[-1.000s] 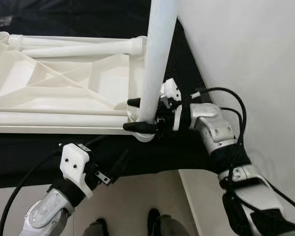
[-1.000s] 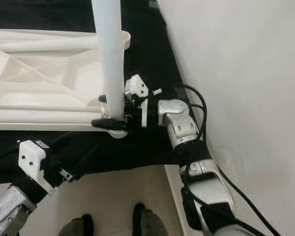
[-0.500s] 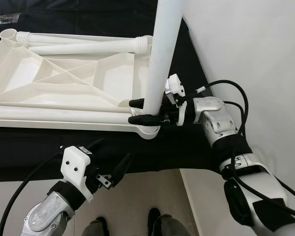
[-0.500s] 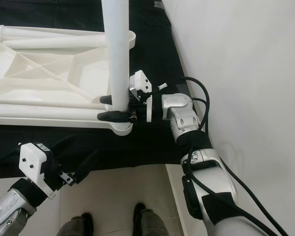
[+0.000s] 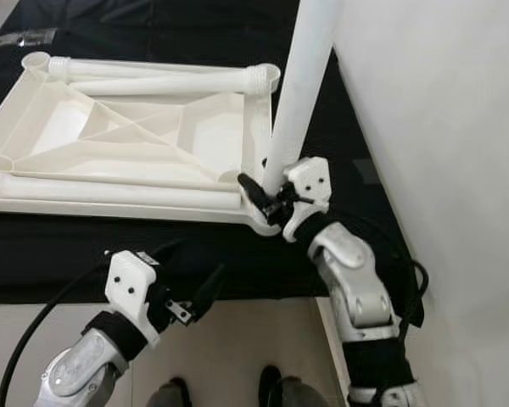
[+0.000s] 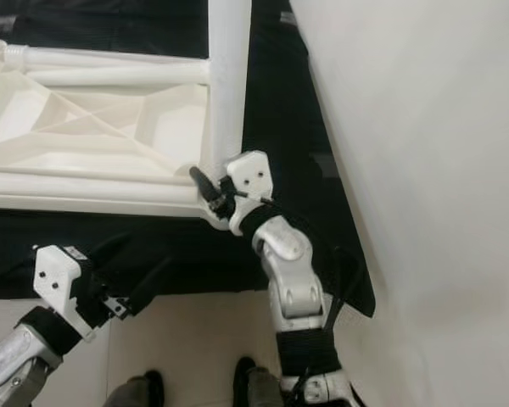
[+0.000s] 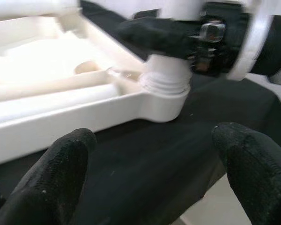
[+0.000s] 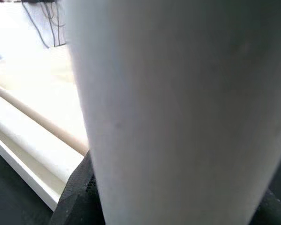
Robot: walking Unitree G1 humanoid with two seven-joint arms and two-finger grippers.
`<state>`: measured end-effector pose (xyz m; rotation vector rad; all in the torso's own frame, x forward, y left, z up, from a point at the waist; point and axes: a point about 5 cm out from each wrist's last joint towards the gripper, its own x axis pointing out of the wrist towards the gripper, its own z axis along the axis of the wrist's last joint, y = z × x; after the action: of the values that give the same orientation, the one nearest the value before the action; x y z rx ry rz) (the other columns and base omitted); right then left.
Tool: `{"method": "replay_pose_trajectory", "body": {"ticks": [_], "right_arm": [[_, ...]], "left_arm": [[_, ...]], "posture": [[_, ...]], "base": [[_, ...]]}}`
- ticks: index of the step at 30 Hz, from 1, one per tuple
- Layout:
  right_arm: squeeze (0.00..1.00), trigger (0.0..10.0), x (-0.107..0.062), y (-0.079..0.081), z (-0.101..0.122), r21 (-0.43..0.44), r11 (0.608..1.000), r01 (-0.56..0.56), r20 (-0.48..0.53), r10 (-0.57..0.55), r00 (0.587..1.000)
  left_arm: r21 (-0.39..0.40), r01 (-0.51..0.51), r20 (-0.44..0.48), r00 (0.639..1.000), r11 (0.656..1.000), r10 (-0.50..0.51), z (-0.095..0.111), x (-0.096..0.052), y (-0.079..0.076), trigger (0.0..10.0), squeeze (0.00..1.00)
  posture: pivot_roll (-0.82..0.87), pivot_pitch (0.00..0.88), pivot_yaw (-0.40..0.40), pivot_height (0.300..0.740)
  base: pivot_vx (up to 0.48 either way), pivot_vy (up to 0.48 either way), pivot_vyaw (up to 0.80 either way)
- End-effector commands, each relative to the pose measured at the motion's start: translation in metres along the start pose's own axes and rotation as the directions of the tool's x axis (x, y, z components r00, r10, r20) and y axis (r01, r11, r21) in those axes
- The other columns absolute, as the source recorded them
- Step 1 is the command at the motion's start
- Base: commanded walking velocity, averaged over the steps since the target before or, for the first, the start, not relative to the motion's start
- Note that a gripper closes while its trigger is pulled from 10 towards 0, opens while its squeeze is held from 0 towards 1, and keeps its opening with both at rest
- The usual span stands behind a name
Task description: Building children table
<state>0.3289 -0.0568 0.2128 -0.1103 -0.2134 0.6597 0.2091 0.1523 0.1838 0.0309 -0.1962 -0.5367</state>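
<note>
**Right jaws clamped at the foot of the standing leg**

The white tabletop [image 5: 136, 144] lies upside down on the black cloth [image 5: 85, 254], ribbed underside up, and two loose legs [image 5: 153, 85] lie along its far side, with another leg [image 5: 110, 191] along the near edge. At the near right corner socket [image 7: 164, 96] the upright leg [image 5: 301, 93] stands, leaning a little toward the wall [image 5: 441, 127]. The right gripper [image 5: 267, 197] has its jaws closed on that leg's base, just above the socket. The wall runs close along the right, leaving only a narrow black strip beside the arm. The left gripper [image 5: 199, 292] hovers off the cloth's near edge, over the pale floor [image 5: 237, 339], jaws spread wide and empty; its wrist view looks straight at the socket with open cloth between. Two dark shoes [image 5: 229, 394] show below. Compared with half a second ago, the right forearm has swung from reaching in sideways to coming up from below, and the camera has shifted so the tabletop sits further right.
</note>
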Motion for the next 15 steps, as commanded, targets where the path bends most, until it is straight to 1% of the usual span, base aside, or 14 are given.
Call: {"method": "replay_pose_trajectory", "body": {"ticks": [1,3,4,5,6,7,8,9,10,11,12,13,14,15], "right_arm": [[0.00,10.0,0.008,0.007,-0.029,0.040,0.998,-0.051,-0.143,0.057,0.988],[0.00,10.0,0.011,0.005,-0.025,0.041,0.998,-0.050,-0.130,0.055,0.990],[0.00,10.0,0.015,0.003,-0.020,0.057,0.995,-0.080,-0.101,0.085,0.991],[0.00,10.0,0.015,0.003,-0.020,0.057,0.995,-0.080,-0.101,0.085,0.991],[0.00,10.0,0.018,0.002,-0.017,0.067,0.993,-0.100,-0.080,0.106,0.991],[1.00,10.0,0.020,0.002,-0.007,0.092,0.984,-0.152,-0.041,0.157,0.987],[1.00,10.0,0.020,0.005,0.003,0.113,0.963,-0.246,0.009,0.246,0.969],[1.00,10.0,0.020,0.007,0.009,0.121,0.944,-0.307,0.041,0.304,0.952],[1.00,10.0,0.020,0.007,0.009,0.121,0.944,-0.307,0.041,0.304,0.952],[1.00,10.0,0.020,0.005,0.017,0.086,0.917,-0.389,0.070,0.384,0.921],[0.00,10.0,0.019,0.001,0.022,0.015,0.890,-0.456,0.069,0.454,0.888],[0.00,10.0,0.019,-0.001,0.025,-0.035,0.870,-0.492,0.060,0.493,0.868],[0.00,10.0,0.019,-0.001,0.025,-0.035,0.870,-0.492,0.060,0.493,0.868],[0.00,10.0,0.017,-0.002,0.028,-0.071,0.825,-0.561,0.050,0.565,0.824]], "left_arm": [[-0.009,0.023,-0.018,1.000,1.000,-0.023,-0.004,0.000,-0.003,10.0,0.00],[-0.007,0.022,-0.019,1.000,1.000,-0.022,-0.004,-0.001,-0.003,10.0,0.00],[-0.006,0.018,-0.022,1.000,1.000,-0.019,-0.004,-0.002,-0.003,10.0,0.00],[-0.006,0.018,-0.022,1.000,1.000,-0.019,-0.004,-0.002,-0.003,10.0,0.00],[-0.005,0.016,-0.024,1.000,1.000,-0.016,-0.005,-0.002,-0.003,10.0,0.00],[-0.004,0.014,-0.024,1.000,1.000,-0.014,-0.005,-0.002,-0.002,10.0,0.00],[-0.001,0.012,-0.023,1.000,1.000,-0.012,-0.004,-0.002,-0.001,10.0,0.00],[0.000,0.010,-0.022,1.000,1.000,-0.010,-0.004,-0.002,-0.001,10.0,0.00],[0.000,0.010,-0.022,1.000,1.000,-0.010,-0.004,-0.002,-0.001,10.0,0.00],[0.002,0.010,-0.020,1.000,1.000,-0.010,-0.004,-0.001,0.000,10.0,0.00],[0.002,0.010,-0.019,1.000,1.000,-0.010,-0.004,0.000,0.000,10.0,0.00],[0.001,0.011,-0.018,1.000,1.000,-0.011,-0.004,0.000,-0.001,10.0,0.00],[0.001,0.011,-0.018,1.000,1.000,-0.011,-0.004,0.000,-0.001,10.0,0.00],[0.000,0.011,-0.017,1.000,1.000,-0.011,-0.005,0.000,-0.002,10.0,0.00]], "posture": [[0.10,0.321,-0.082,0.740],[0.10,0.321,-0.082,0.740],[0.11,0.318,-0.083,0.740],[0.11,0.318,-0.083,0.740],[0.11,0.317,-0.083,0.740],[0.11,0.315,-0.084,0.740],[0.11,0.313,-0.086,0.740],[0.11,0.313,-0.086,0.740],[0.11,0.313,-0.086,0.740],[0.11,0.311,-0.087,0.740],[0.11,0.309,-0.092,0.740],[0.11,0.309,-0.092,0.740],[0.11,0.309,-0.092,0.740],[0.11,0.309,-0.095,0.740]], "base": [[0.000,0.000,0.00],[0.000,0.000,0.00],[0.000,0.000,0.00],[0.000,0.000,0.00],[0.000,0.000,0.00],[0.000,0.000,0.00],[0.000,0.000,0.00],[0.000,0.000,0.00],[0.000,0.000,0.00],[0.000,0.000,0.00],[0.000,0.000,0.00],[0.000,0.000,0.00],[0.000,0.000,0.00],[0.000,0.000,0.00]]}}
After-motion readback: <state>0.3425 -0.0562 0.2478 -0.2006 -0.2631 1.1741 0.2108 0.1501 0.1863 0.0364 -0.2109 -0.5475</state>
